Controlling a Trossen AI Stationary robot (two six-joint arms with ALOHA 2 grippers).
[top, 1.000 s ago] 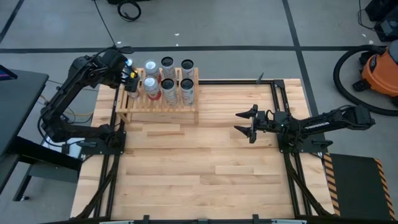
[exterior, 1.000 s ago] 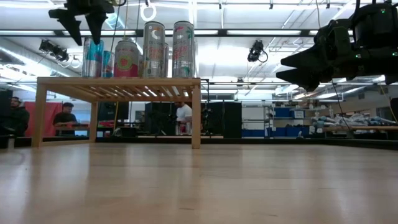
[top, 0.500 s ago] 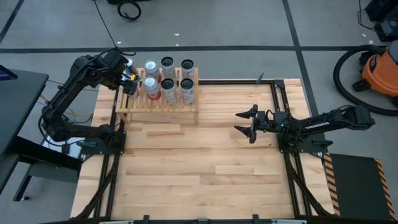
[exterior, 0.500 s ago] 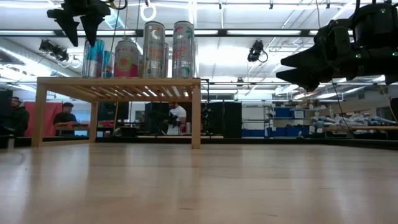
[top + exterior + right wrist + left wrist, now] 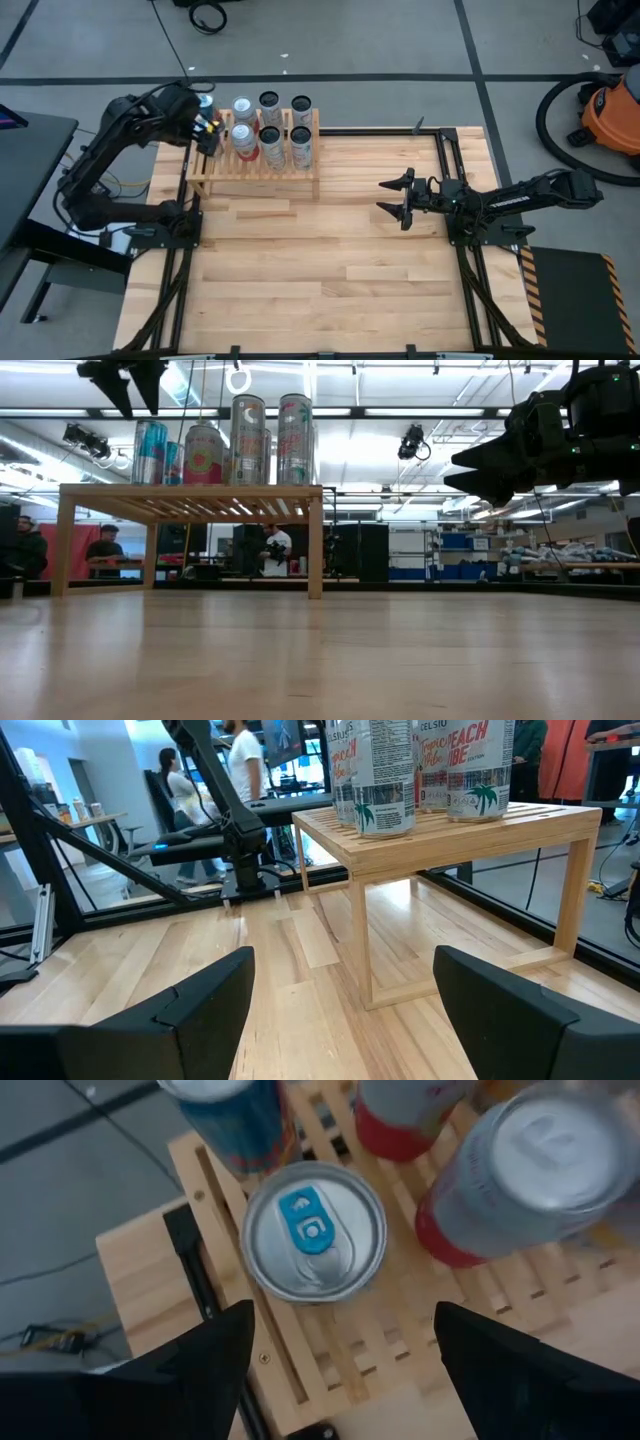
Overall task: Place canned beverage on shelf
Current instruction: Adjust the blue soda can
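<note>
The shelf (image 5: 256, 172) stands at the table's far left on its plain legs (image 5: 316, 550). Several tall cans stand upright on its slats (image 5: 335, 1355). One is a silver-topped can with a blue tab (image 5: 315, 1230), the teal can (image 5: 150, 452) at the shelf's left end. My left gripper (image 5: 207, 133) hangs open above that can, its fingers (image 5: 118, 382) higher than the can tops and touching nothing. My right gripper (image 5: 388, 197) hovers open and level over the table's right half, pointing toward the shelf (image 5: 450, 828), with nothing between its fingers.
Bare wooden tabletop (image 5: 320, 260) lies between the shelf and the near edge. Black frame rails (image 5: 455, 170) run along both sides of the table. An orange vacuum (image 5: 615, 108) sits on the floor at the far right. People (image 5: 272, 550) move in the room behind.
My left gripper has barely moved above the teal can at the shelf's left end, its fingers just as far apart. The can stays upright on the slats. A person has walked about behind the shelf.
</note>
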